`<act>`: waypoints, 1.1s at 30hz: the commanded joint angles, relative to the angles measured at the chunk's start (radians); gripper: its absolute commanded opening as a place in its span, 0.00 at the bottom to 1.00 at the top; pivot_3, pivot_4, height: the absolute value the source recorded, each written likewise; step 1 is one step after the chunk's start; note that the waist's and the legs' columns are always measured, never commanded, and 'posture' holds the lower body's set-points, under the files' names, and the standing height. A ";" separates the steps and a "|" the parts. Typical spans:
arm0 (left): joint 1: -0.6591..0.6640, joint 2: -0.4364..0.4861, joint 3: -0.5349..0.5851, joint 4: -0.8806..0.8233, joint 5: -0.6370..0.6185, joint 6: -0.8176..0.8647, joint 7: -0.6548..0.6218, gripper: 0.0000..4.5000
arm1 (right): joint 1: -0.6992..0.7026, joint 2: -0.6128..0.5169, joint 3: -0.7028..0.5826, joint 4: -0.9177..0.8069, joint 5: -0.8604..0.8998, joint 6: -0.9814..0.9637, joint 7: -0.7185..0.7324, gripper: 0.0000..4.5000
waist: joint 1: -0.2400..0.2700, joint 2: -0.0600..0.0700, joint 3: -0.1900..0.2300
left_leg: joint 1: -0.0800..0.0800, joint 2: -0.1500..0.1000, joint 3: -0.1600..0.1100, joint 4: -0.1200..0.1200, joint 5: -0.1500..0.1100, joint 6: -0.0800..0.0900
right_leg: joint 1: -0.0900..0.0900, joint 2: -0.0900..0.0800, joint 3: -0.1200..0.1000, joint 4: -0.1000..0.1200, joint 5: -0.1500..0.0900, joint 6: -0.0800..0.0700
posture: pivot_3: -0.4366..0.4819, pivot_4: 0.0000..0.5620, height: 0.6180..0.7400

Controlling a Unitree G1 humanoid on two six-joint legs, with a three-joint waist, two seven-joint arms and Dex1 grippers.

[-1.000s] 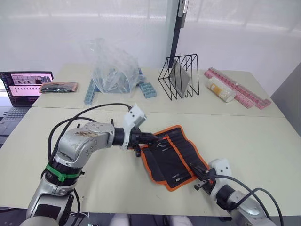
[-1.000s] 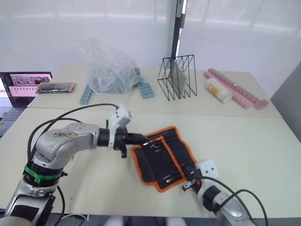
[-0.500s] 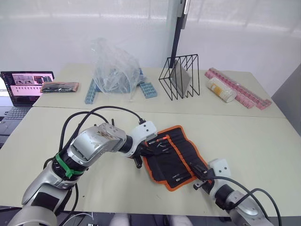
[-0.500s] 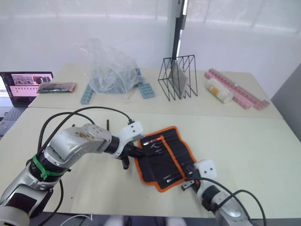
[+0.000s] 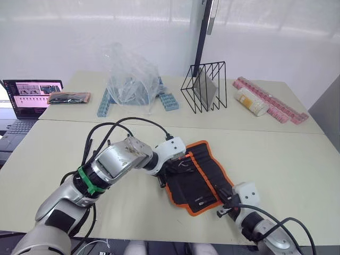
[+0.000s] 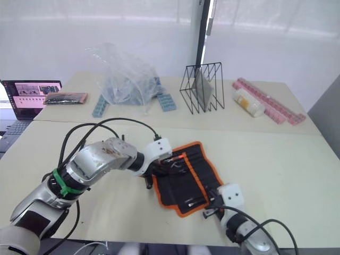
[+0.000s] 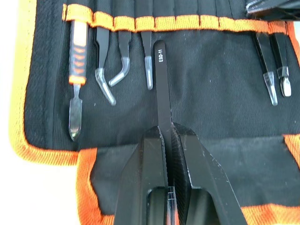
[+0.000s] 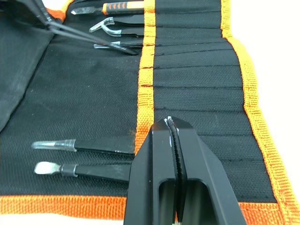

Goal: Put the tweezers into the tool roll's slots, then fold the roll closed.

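There, on the pale surface, the tool roll lay spread open with its inner face up, its orange trim running around the edge and an orange strip crossing the middle.

The left end effector hung over the near flap of the roll, its two black fingers pressed together on a straight black pair of tweezers marked ESD-11. The free end of that pair lay on the black fabric just short of the orange strip, beside the slots and not yet inside one.

Beside it, several tools already sat tucked under the strip: an orange-handled tool nearest the roll's edge, then a curved pair with a clear tip cap, a bent pair and a straight capped pair. Two more capped pairs sat in slots further along the strip, well apart from the first group.

The right end effector rested on the roll at the opposite end, its fingers pressed together with nothing visible between them, their tips touching the fabric right at the orange strip.

Farther back on the surface stood a black wire rack, a crumpled clear plastic bag, and a row of pink boxes; an open laptop sat at the far left.
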 commanded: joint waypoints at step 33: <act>-0.087 -0.017 -0.063 0.108 0.175 -0.161 -0.109 0.00 | 0.035 0.007 0.050 -0.024 -0.027 0.017 -0.021 0.01 | -0.001 0.000 0.000 | 0.000 -0.002 -0.005 0.003 0.000 0.000 | 0.002 0.001 0.000 0.001 0.000 0.000 | 0.48 0.27 0.84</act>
